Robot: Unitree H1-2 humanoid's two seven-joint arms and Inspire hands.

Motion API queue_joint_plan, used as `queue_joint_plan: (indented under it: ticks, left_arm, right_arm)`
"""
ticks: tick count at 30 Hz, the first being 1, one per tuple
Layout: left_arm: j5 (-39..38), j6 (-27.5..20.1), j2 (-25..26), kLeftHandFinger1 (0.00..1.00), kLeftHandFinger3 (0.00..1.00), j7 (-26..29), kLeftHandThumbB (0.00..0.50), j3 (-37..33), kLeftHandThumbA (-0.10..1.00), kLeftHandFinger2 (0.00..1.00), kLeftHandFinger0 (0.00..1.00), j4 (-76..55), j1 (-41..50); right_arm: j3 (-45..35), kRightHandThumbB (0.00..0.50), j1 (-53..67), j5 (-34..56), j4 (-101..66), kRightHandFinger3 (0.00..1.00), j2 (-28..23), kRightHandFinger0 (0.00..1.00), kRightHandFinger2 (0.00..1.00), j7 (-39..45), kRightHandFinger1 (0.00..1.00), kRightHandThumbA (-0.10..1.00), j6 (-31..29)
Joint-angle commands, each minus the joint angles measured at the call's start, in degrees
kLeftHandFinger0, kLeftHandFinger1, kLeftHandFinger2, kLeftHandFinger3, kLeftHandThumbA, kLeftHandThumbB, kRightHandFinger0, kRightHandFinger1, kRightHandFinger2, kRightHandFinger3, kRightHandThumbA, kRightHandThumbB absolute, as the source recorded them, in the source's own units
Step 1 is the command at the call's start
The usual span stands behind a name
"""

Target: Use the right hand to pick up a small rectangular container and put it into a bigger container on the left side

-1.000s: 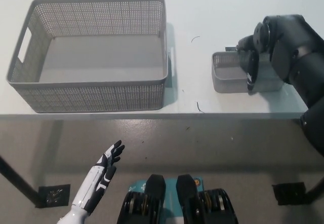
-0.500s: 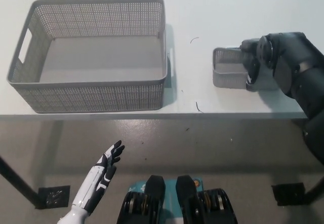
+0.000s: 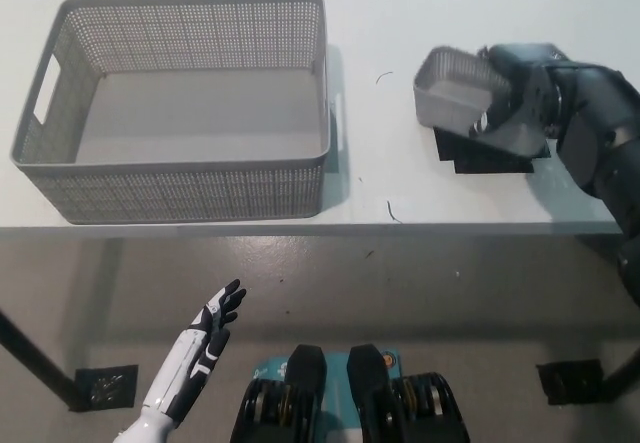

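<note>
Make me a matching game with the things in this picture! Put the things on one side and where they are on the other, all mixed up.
Things:
1. big basket
2. small basket
3. left hand
4. right hand

Places or states:
A. open, down below the table edge
B. lifted and tilted above the table
C. standing on the left part of the table, nothing inside
D. closed around the small basket

Pairs: 1-C, 2-B, 3-A, 4-D
</note>
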Motion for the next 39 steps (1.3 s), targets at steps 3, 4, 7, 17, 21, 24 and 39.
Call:
queue_joint_plan:
  ticks: [3,4,7,17,21,24,39]
  left_arm:
    - [0.1,-2.5,1.3,1.0,1.0,-0.1,0.352,0.7,1.0,1.0,1.0,-1.5,-1.5]
    - [0.1,-2.5,1.3,1.0,1.0,-0.1,0.353,0.7,1.0,1.0,1.0,-1.6,-1.5]
    - [0.1,-2.4,1.2,1.0,1.0,-0.1,0.355,0.6,1.0,1.0,1.0,-1.7,-1.3]
    - [-0.3,-2.2,1.6,1.0,1.0,-0.6,0.342,0.5,1.0,1.0,1.0,-2.2,-1.1]
    - [-0.1,-2.5,1.7,1.0,1.0,-0.6,0.345,0.5,1.0,1.0,1.0,-2.0,-1.1]
    - [-0.3,-2.5,1.7,1.0,1.0,-0.7,0.346,0.4,1.0,1.0,1.0,-2.0,-0.6]
    - [0.2,-0.5,2.0,1.0,1.0,-1.1,0.355,0.1,1.0,1.0,1.0,-2.5,-2.8]
  right_arm:
    - [-8.1,0.169,-21.8,2.6,-11.0,0.93,-4.0,0.01,0.8,-15.0,0.42,-0.1,-10.3]
    - [-8.2,0.168,-22.4,2.1,-11.7,0.93,-3.3,0.01,0.81,-14.3,0.44,-0.1,-9.9]
    - [-7.6,0.237,-23.7,0.2,-13.6,0.84,-0.5,0.0,0.83,-14.2,0.42,-0.1,-9.2]
    - [-4.0,0.237,-28.4,-2.8,-10.5,0.48,11.8,0.0,0.64,-13.8,0.24,-0.1,-9.0]
    - [-4.0,0.257,-29.0,-2.6,-7.1,0.37,17.0,0.0,0.67,-17.0,0.22,-0.1,-9.7]
    - [-2.8,0.265,-28.9,-3.7,-5.2,0.44,20.1,0.0,0.69,-18.5,0.25,-0.1,-9.5]
    - [-0.9,0.309,-28.0,-2.9,2.1,1.0,30.3,0.39,0.91,-2.1,0.56,0.07,1.5]
